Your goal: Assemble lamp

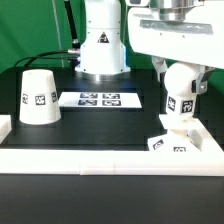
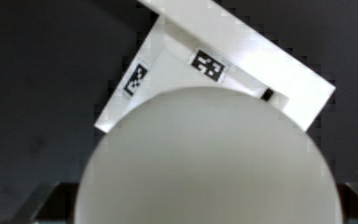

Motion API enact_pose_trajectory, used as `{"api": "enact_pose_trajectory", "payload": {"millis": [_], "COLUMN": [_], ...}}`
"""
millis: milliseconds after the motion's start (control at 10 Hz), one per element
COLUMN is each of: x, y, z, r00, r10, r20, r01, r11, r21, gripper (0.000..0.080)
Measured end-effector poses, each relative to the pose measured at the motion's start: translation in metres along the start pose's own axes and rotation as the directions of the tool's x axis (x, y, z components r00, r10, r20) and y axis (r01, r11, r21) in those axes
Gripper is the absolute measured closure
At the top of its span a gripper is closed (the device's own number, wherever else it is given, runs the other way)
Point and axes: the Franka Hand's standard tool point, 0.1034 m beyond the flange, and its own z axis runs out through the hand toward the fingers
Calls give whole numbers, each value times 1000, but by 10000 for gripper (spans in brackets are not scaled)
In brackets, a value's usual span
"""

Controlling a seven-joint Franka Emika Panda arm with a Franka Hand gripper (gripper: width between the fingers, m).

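My gripper (image 1: 181, 70) is shut on the white bulb (image 1: 182, 98) and holds it upright at the exterior view's right. The bulb's lower end is directly over the flat square base (image 1: 167, 144), which lies in the front right corner; I cannot tell whether they touch. In the wrist view the bulb's round head (image 2: 202, 150) fills the middle between my dark fingers (image 2: 48, 207), with the tagged base (image 2: 202, 62) beneath it. The cone-shaped shade (image 1: 37, 97) stands alone on the black table at the exterior view's left, wide end down.
The marker board (image 1: 98, 99) lies flat at the middle back, in front of the arm's pedestal (image 1: 103, 45). A low white rail (image 1: 100, 160) runs along the front edge and up the left side (image 1: 5, 125) of the black table.
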Motion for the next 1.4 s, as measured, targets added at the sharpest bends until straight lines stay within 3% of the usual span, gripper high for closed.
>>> {"api": "enact_pose_trajectory", "payload": {"millis": [400, 500, 900, 1100, 1400], "x": [-3, -4, -5, -7, -6], "y": [-1, -1, 3, 3, 3], "z": [0, 1, 6, 6, 7], "r00": [990, 992, 979, 936, 809], "r10": [139, 127, -204, -350, -587], "r20": [17, 17, 23, 26, 28], "r01": [-139, -127, 204, 350, 587], "r11": [990, 992, 979, 937, 809], "r21": [4, 4, -12, -9, -3], "gripper": [216, 114, 101, 101, 101]}}
